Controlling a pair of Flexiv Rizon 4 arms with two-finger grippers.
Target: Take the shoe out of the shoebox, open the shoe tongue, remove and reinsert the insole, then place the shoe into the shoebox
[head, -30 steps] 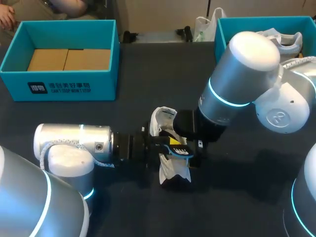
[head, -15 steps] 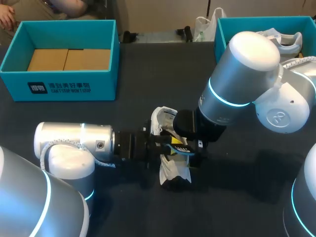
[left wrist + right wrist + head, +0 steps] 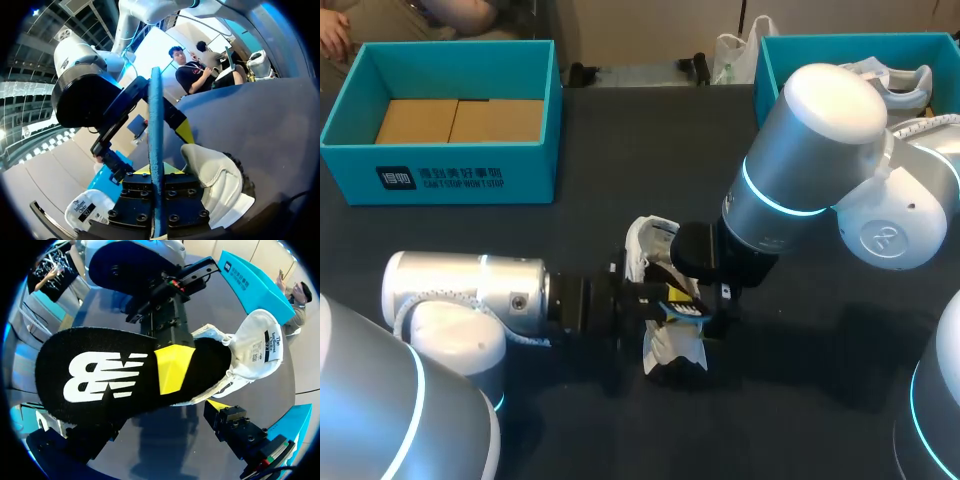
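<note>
A white shoe (image 3: 651,243) lies on the dark table, mid-view, its tongue end showing in the right wrist view (image 3: 256,346). My left gripper (image 3: 663,298) is shut on the insole (image 3: 684,309) and holds it over the shoe. The insole's blue edge (image 3: 155,125) rises straight out between the left fingers, with the shoe (image 3: 216,181) beside them. Its black top with a white logo (image 3: 100,376) faces my right wrist, one yellow left fingertip (image 3: 172,367) pressed on it. My right gripper (image 3: 716,300) stands open beside the shoe, fingers wide apart (image 3: 150,436), holding nothing.
An open teal shoebox (image 3: 470,172) with a brown cardboard floor stands at the back left. A second teal box (image 3: 772,75) at the back right holds more white shoes. Both arms crowd the table's middle.
My left arm has drawn back slightly to the left with the insole in its grip. The right arm and the shoe have not moved.
</note>
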